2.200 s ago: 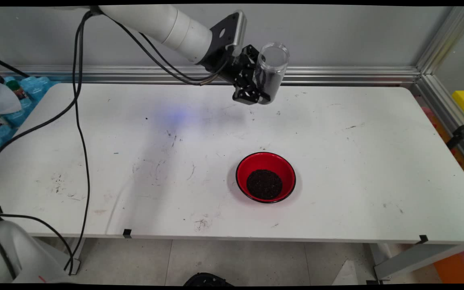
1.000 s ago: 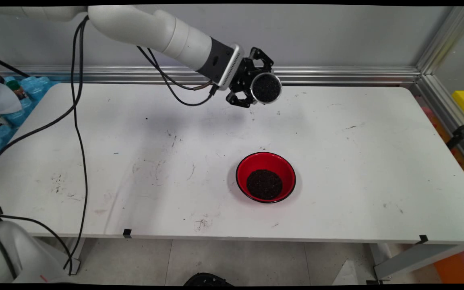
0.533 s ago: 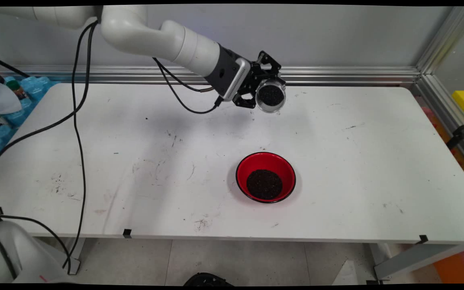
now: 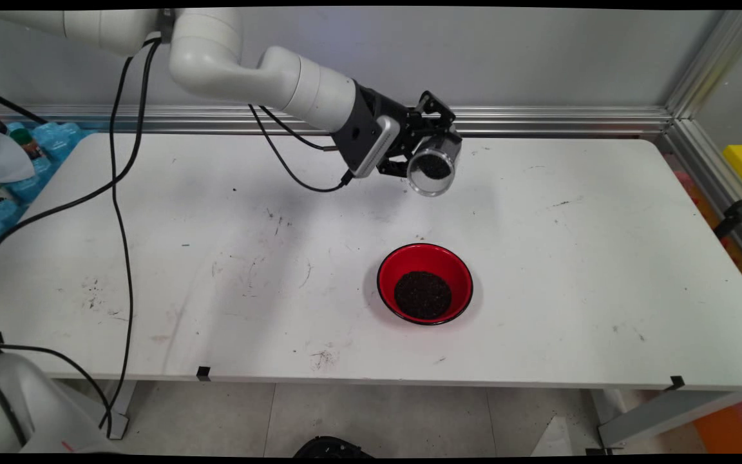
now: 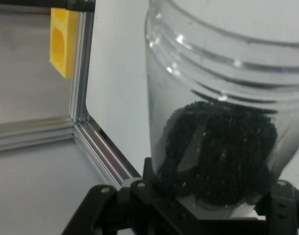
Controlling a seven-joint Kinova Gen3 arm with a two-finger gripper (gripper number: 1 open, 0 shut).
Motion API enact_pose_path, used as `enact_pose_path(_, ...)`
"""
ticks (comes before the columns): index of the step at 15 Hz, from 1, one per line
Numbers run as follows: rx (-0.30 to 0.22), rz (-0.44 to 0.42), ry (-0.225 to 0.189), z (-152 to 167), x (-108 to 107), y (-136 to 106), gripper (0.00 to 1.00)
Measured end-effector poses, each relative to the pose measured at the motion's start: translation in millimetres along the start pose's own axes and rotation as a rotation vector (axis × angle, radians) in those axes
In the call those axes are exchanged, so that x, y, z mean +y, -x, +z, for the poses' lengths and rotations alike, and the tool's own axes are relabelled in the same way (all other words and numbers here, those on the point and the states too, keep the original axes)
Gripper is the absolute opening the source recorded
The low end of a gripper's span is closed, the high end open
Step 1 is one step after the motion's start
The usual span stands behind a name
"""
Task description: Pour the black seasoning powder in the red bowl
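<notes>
The main camera stood above the near side of the desk [image 4: 152, 270] and looked down across it toward the wall, taking in the whole top, the arm and the red bowl [image 4: 424, 283]. The second camera sat on the hand [image 4: 432, 151] and looked along it, very close to the jar [image 5: 222, 122] that filled most of its picture. Both views shared the jar, the desk top and the rail [image 5: 98, 142] at its edge.

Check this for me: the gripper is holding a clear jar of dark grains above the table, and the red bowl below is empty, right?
Not quite. The red bowl is not empty: the main view shows a dark heap of grains in it. The rest holds: the gripper holds the clear jar of dark grains above the table.
</notes>
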Motion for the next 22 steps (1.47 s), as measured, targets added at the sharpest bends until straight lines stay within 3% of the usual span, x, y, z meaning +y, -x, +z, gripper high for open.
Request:
enact_pose_path(5,0.033,0.061,-0.029,2,4,-7,0.0)
enact_pose_path(13,-0.007,0.096,-0.012,8,24,12,0.0)
enact_pose_path(22,0.031,0.085,-0.058,17,9,7,0.0)
